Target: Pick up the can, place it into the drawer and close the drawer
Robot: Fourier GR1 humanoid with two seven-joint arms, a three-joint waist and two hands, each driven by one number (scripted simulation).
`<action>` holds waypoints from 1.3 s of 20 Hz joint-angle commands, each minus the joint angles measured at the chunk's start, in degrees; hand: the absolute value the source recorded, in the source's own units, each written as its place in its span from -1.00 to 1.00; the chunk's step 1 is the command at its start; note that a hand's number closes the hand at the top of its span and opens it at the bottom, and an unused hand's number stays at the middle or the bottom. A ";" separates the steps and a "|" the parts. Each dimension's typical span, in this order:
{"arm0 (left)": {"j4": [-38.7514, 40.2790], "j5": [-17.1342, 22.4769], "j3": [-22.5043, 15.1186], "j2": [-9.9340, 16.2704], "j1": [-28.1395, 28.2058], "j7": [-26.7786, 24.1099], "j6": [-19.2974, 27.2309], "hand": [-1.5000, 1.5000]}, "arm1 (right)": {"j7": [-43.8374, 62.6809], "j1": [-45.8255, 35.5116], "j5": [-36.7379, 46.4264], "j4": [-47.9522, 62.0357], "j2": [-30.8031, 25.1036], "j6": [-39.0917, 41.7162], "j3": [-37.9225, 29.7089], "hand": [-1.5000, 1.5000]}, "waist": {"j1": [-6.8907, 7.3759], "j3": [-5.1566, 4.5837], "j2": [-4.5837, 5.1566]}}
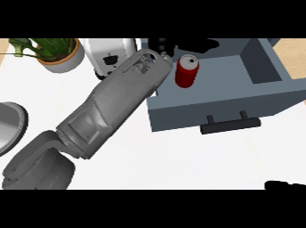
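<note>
A: What is the can (187, 71) like, and where does it sit?

B: It is a red cylinder with a pale metal top, standing upright inside the open drawer (274, 91), near the drawer's left wall. The black fingers of the left hand (182, 44) lie just above and beside its top. Whether they touch it cannot be told.

A: Are those fingers wide or narrow?

B: That cannot be told either. Only dark shapes show past the wrist, partly cut off by the upper edge. The grey forearm (116, 102) is smooth, rounded and panelled, and slants up from the lower left across the drawer's left rim.

A: And the drawer itself?

B: A blue-grey box with flat, matte walls and square corners, pulled out over the white counter (182, 156). A dark bar handle (230, 123) sticks out from its front face, well below the fingers. To the right of the can the drawer floor lies bare.

A: What else stands near the fingers?

B: Left of them a white appliance (110, 55), glossy with rounded corners, and further left a leafy plant in a white pot (54, 53). A curved steel rim (8, 129) shows at the far left edge.

A: The other hand?

B: The right hand (293, 185) shows only as a black sliver at the lower right corner; its fingers cannot be judged.
</note>
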 commanded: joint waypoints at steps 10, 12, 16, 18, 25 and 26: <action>-3.48 4.76 0.78 -0.01 0.63 -3.90 1.13 -1.00 | -4.52 -3.99 22.96 2.79 -6.26 -1.44 6.41 -1.00 | 4.62 -0.07 -0.86; -2.36 5.13 0.84 -0.01 -1.53 -3.58 2.25 -1.00 | -5.21 -3.54 26.77 2.82 -7.28 -1.32 8.46 -1.00 | 3.70 -0.03 -0.72; -2.31 4.03 0.06 -0.01 -2.37 -1.62 2.34 -1.00 | -5.55 -3.98 38.18 6.49 -7.39 -4.42 13.87 -1.00 | 5.91 -0.08 -1.32; -3.95 4.70 -0.08 -0.01 -2.17 0.06 2.49 -1.00 | -6.13 -7.62 41.73 12.72 -7.30 -5.83 15.50 -1.00 | 6.46 -0.06 -1.31; -7.34 1.63 0.61 1.11 -0.28 2.73 3.59 -1.00 | -6.59 -10.00 53.90 25.11 -6.18 -13.24 18.14 -1.00 | 8.23 -0.08 -1.90; -7.50 1.30 1.47 2.75 0.19 1.81 2.75 -1.00 | -7.63 -11.59 53.39 28.65 -5.53 -14.40 17.61 -1.00 | 8.14 -0.07 -1.76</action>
